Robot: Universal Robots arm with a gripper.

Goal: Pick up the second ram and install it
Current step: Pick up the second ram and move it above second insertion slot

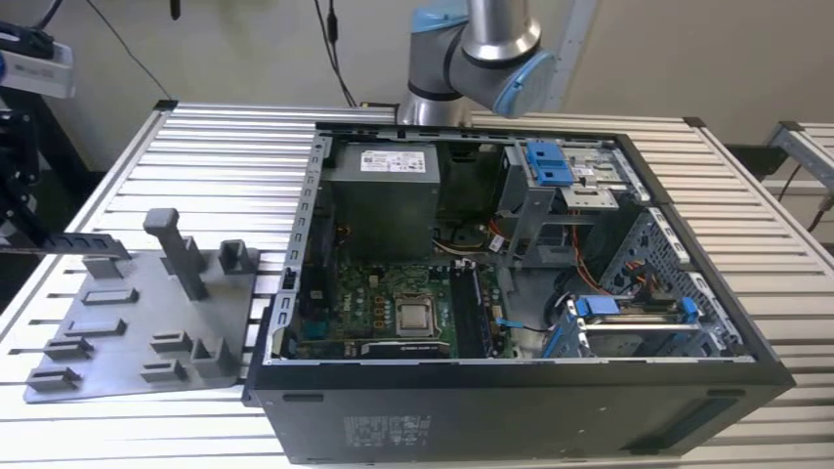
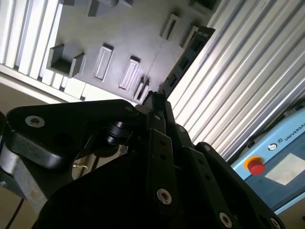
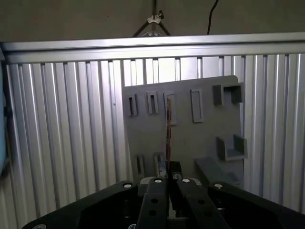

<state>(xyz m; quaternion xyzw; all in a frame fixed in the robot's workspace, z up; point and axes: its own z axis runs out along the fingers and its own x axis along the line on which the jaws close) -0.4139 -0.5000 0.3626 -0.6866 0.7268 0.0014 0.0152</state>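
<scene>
Black fingers (image 2: 153, 102) pinched right down on a thin dark stick: your gripper (image 2: 153, 98) has the second ram (image 2: 188, 52), so I judge the pick-up half of the job done. The install half is not done, because the stick is nowhere near the computer.

Look at the grip itself. In both wrist views the jaws stand nearly together, with only the thickness of the board between them. They hold the ram by one end, and the rest of it juts straight out past the tips. In the first wrist view you see it edge-on, as a narrow brownish line.

Beneath and beyond the stick lies the grey fixture plate (image 1: 144, 322), with its moulded pockets and upright posts. The ram seems to hang above that plate rather than sit in any pocket, though I cannot tell how far it is raised. The plate rests on the ribbed aluminium table (image 1: 195, 137), towards the exterior view's left.

The open computer case (image 1: 521, 410) sits right next to it, towards the exterior view's right. It lies on its side — the green motherboard (image 1: 378, 293) faces up. The long black memory slots (image 1: 474, 311) run just beside the processor socket. From here I cannot tell whether one of them is filled or which one is free.
</scene>
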